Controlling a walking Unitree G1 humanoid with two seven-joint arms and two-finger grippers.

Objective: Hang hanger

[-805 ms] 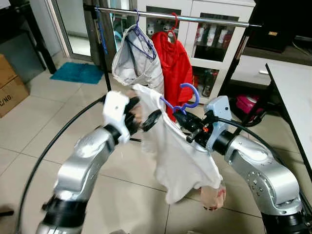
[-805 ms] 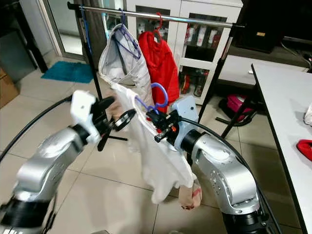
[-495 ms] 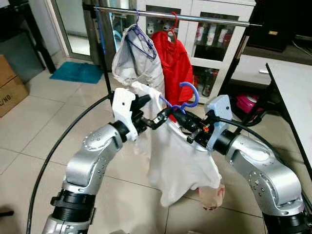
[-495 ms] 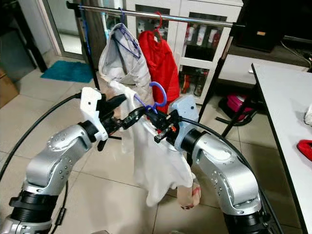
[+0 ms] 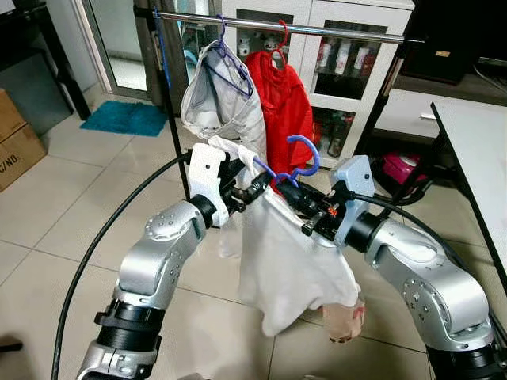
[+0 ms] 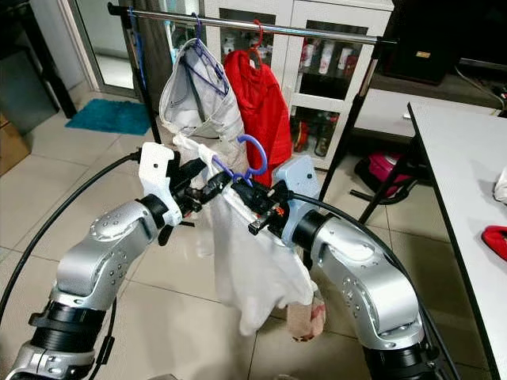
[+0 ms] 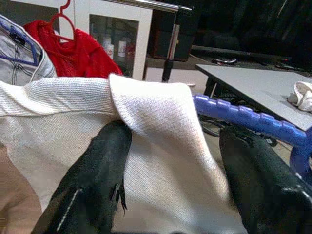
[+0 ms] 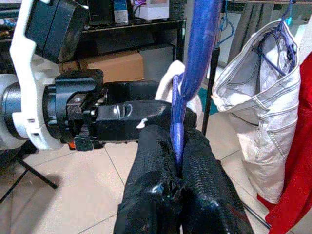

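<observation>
— What was nearest the camera?

— The right gripper [image 8: 178, 165], its two black fingers pinched tight on the thin shaft of the blue hanger [image 5: 299, 158]. The hanger's hook curved upward between the two arms, below the rail and not on it.

— And the other arm?

— The left gripper [image 5: 252, 188] met it from the opposite side, fingers spread apart around the ribbed collar of the white shirt [image 5: 289, 257] draped over the hanger; one fingertip lay against the cloth, and a clear gap separated the pair. The shirt hung down toward the tiled floor [image 5: 71, 198].

— What stood behind?

— The clothes rail [image 5: 333, 31], carrying pale jeans [image 5: 218, 99] on a purple hanger and a red garment [image 5: 281, 103] on a red one. Farther back, a white cabinet [image 5: 348, 47] with glass doors.
</observation>
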